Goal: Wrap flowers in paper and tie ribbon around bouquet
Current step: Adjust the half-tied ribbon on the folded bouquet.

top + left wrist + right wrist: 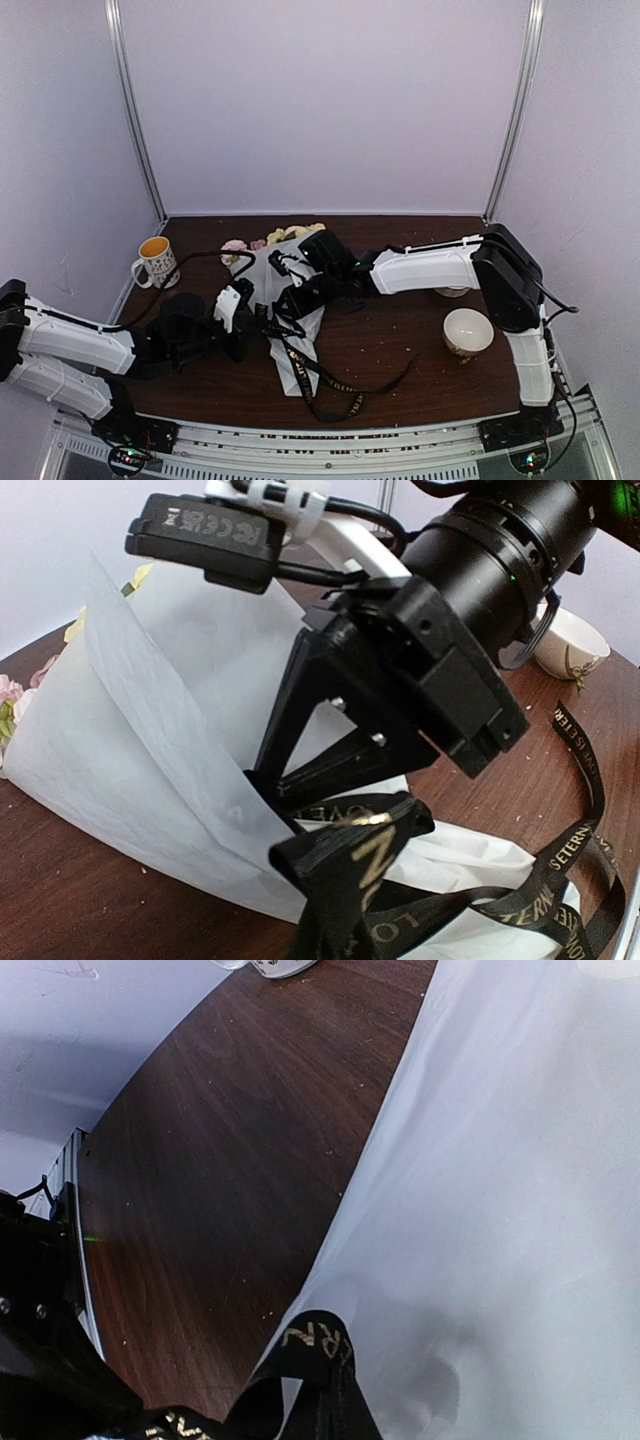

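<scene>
The paper-wrapped bouquet lies mid-way along the surface. Left fingers and right fingers both pinch the black ribbon tightly at its narrow end, seemingly for tying

Middle of the counter is pretty jammed. The left tool and right tool sit nose to nose at the bouquet, with no gap to slip between them. The ribbon loops across the front, right in the way of any low pass. The mug blocks the back left and the bowl the right. There's open wood between ribbon and bowl.
</scene>
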You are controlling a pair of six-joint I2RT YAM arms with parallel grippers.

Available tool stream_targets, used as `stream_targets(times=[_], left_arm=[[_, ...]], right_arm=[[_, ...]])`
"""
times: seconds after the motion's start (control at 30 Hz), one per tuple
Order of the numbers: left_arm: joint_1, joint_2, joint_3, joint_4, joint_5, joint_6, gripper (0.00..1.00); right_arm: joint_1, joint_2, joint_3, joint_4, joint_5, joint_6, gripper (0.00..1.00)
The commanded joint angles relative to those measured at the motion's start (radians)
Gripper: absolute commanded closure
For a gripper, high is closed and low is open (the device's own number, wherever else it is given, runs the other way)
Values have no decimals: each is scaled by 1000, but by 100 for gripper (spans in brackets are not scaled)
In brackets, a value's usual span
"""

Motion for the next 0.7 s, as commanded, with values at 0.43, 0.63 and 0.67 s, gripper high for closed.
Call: stream_targets(times=[0.43, 0.63, 0.67], left_arm=[[8, 40, 21, 85, -3, 5, 100], [8, 56, 25, 86, 1, 10, 100], [8, 58, 25, 87, 1, 10, 100]], right_arm=[[13, -378, -311, -43, -97, -119, 100], [57, -389, -353, -124, -212, -229, 100], [60, -378, -348, -140, -214, -235, 100]])
